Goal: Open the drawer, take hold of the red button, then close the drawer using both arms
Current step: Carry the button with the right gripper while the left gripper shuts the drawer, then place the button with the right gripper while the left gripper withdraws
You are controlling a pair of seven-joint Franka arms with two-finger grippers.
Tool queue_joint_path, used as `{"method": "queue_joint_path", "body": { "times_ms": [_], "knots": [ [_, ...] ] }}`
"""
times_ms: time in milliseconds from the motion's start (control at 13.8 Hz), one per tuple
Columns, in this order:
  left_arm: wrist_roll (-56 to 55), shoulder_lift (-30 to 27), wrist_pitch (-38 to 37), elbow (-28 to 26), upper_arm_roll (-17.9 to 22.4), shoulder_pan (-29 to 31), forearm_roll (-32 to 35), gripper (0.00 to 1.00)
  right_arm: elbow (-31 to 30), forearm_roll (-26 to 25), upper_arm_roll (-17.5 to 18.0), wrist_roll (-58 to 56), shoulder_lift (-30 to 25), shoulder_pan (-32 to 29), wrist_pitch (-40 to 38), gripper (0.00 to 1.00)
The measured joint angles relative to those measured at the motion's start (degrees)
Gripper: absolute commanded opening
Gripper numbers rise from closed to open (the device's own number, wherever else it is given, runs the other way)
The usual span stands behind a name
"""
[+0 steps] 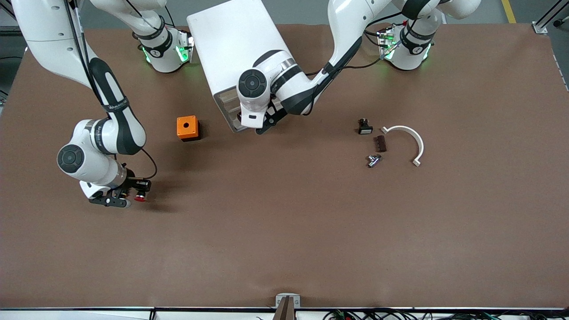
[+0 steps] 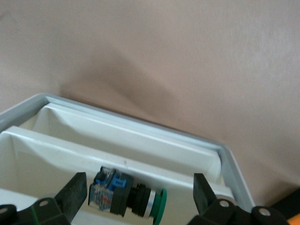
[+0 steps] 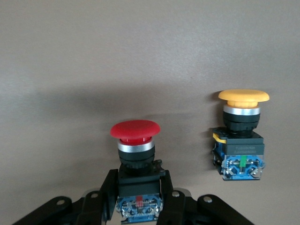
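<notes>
The right gripper [image 3: 139, 206] has its jaws clamped on the black body of the red-capped button [image 3: 136, 161], low over the tabletop [image 1: 284, 231] toward the right arm's end. One yellow-capped button [image 3: 240, 136] stands just beside it. The left gripper [image 2: 140, 199] hangs over the open drawer [image 2: 126, 140] of the white cabinet [image 1: 231, 49], jaws spread wide and holding nothing, one green-capped button [image 2: 126, 194] lying between them. Elsewhere lie one orange box [image 1: 187, 128], one white curved bracket [image 1: 411, 140] and three small parts [image 1: 373, 142].
</notes>
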Motion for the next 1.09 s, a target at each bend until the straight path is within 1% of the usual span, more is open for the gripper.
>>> {"method": "queue_joint_path", "body": {
  "times_ms": [145, 290, 434, 724, 796, 869, 1086],
  "knots": [
    [-0.15, -0.8, -1.01, 0.43, 3.03, 1.33, 3.67, 1.0, 0.11, 0.0, 0.02, 0.01, 0.28, -0.08, 0.06, 0.0],
    [2.48, -3.01, -3.51, 0.89, 5.36, 5.05, 8.4, 1.0, 0.41, 0.0, 0.06, 0.02, 0.43, -0.09, 0.07, 0.0],
    [8.71, -6.3, -6.49, 1.18, 5.89, 10.76, 10.12, 1.0, 0.81, 0.0, 0.08, 0.02, 0.91, -0.12, 0.07, 0.0],
    [20.78, -13.77, -13.3, 1.22, 6.11, 22.39, 10.76, 1.0, 1.67, 0.0, 0.13, 0.03, 2.01, -0.13, 0.34, 0.0],
    [23.51, -15.24, -14.93, 1.19, 6.12, 24.48, 11.24, 1.0, 2.0, 0.0, 0.15, 0.03, 2.27, -0.13, 0.34, 0.77],
    [25.77, -16.56, -16.45, 1.16, 6.14, 26.41, 11.6, 1.0, 2.34, 0.05, 0.17, 0.14, 2.53, -0.13, 0.31, 1.0],
    [32.71, -19.82, -20.85, 1.1, 6.15, 31.98, 11.8, 1.0, 3.08, 0.09, 0.23, 0.62, 2.93, -0.13, 0.21, 1.0]
  ]
}}
